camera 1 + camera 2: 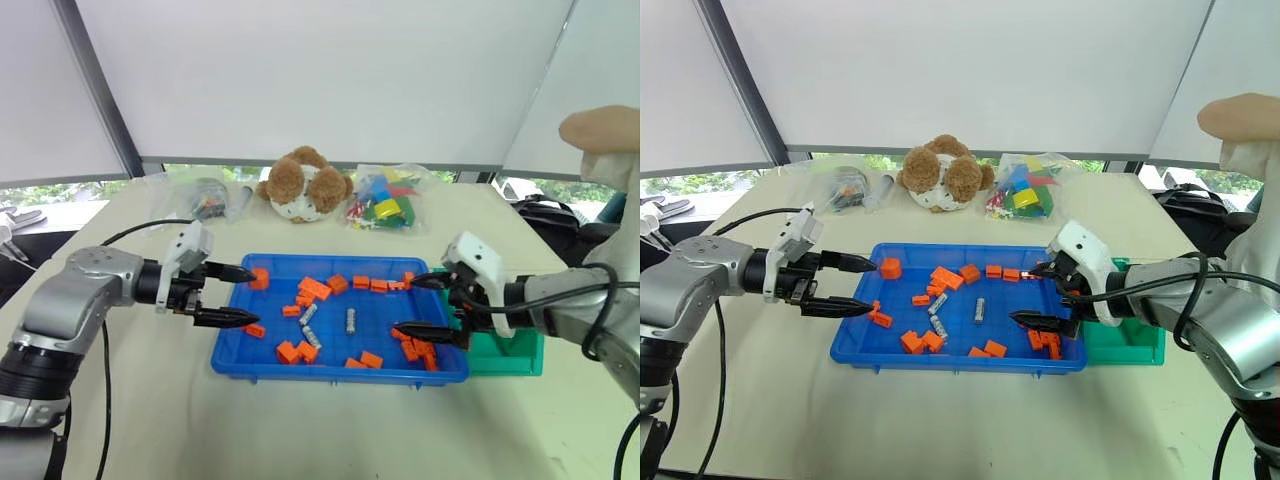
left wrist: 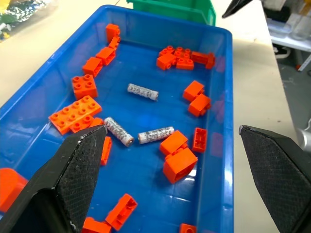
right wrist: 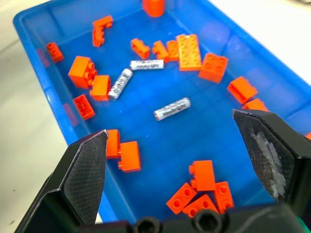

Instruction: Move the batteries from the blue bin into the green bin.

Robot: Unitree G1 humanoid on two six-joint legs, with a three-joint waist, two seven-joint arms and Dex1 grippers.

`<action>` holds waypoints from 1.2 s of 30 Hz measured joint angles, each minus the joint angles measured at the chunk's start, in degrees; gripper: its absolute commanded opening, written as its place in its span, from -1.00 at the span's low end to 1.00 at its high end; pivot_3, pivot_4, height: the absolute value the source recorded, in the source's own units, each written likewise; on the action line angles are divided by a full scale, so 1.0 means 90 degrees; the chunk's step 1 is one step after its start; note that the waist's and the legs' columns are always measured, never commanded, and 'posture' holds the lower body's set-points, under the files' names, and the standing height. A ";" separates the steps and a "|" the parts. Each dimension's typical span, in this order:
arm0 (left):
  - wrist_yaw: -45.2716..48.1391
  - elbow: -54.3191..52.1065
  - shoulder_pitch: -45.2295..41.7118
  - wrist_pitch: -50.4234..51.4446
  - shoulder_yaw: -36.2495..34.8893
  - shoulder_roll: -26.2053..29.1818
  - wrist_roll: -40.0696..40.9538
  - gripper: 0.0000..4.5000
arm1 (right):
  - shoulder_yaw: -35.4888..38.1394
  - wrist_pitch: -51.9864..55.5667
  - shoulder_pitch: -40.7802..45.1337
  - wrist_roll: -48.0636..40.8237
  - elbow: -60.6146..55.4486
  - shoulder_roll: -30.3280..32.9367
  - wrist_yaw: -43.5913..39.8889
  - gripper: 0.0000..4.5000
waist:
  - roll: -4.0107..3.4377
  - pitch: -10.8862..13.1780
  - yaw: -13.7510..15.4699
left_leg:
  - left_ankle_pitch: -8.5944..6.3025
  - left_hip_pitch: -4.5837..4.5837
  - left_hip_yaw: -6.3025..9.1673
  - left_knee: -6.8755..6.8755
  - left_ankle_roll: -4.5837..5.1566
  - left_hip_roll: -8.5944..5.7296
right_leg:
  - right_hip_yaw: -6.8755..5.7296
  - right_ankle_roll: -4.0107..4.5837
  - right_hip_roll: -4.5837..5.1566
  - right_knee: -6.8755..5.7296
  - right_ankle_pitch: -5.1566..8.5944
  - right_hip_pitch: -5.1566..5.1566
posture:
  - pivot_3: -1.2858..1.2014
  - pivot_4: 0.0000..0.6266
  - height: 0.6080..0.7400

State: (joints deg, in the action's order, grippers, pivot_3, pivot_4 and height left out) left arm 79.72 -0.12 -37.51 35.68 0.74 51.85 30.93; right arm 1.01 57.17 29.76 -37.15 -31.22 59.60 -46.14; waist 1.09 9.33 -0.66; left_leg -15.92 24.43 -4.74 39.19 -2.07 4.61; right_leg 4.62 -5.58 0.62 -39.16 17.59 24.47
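I take the blue bin (image 1: pixel 240 358) as my landmark; it sits mid-table and is the biggest thing here. Just past its right end, touching or nearly so, stands the green bin (image 1: pixel 520 352), and as far as I can see into it, it looks empty, though my right arm hides much of it. Beyond the blue bin's far edge sit a stuffed toy dog (image 1: pixel 305 185) and a bag of coloured bricks (image 1: pixel 385 208).

My left gripper (image 1: pixel 232 294) hovers over the blue bin's left end, released, fingers spread wide with nothing between them. My right gripper (image 1: pixel 428 305) hangs over the blue bin's right end, equally spread and empty.

Orange blocks (image 1: pixel 314 289) are scattered across the blue bin's floor. All three batteries (image 3: pixel 171 108) I can count lie near its middle, none lifted.

By my reckoning nothing is moved yet: three picks and three drops remain
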 measured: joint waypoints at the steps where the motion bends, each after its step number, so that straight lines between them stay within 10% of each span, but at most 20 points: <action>1: 0.0002 0.0000 0.0014 0.0012 0.0000 0.0000 0.0009 1.00 | -0.0023 0.0000 0.0000 0.0000 0.0001 -0.0002 -0.0005 0.98 | 0.0000 0.0000 -0.0001 | 0.0000 0.0000 0.0000 0.0000 0.0000 0.0000 | 0.0000 0.0000 0.0000 0.0000 0.0000 0.0000 | 0.03 -0.52 0.89; 23: -0.0211 -0.0151 0.0124 0.0152 -0.0127 0.0000 0.0109 1.00 | -0.0586 -0.0092 0.0383 0.0334 0.0215 -0.0441 -0.0108 0.98 | 0.0000 0.0000 -0.0004 | 0.0000 0.0000 0.0000 0.0000 0.0000 0.0000 | -0.0001 0.0000 -0.0001 0.0000 0.0000 0.0001 | 0.03 -0.52 0.89; 36: -0.0292 -0.0242 0.0162 0.0119 -0.0183 -0.0005 0.0099 1.00 | -0.1934 0.0749 0.1580 0.1344 0.1459 -0.2553 0.1212 0.98 | 0.0000 0.0000 -0.0009 | 0.0000 0.0003 -0.0003 -0.0001 -0.0001 0.0001 | -0.0001 0.0000 -0.0001 -0.0008 0.0000 0.0009 | 0.03 -0.52 0.89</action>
State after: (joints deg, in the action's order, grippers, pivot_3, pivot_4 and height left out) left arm 77.09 -2.30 -36.06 36.75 -0.90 51.80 31.82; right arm -16.39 63.91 43.98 -25.05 -18.09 36.63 -35.24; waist 1.09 9.33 -0.74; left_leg -15.92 24.45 -4.77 39.18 -2.08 4.63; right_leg 4.62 -5.58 0.61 -39.23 17.59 24.55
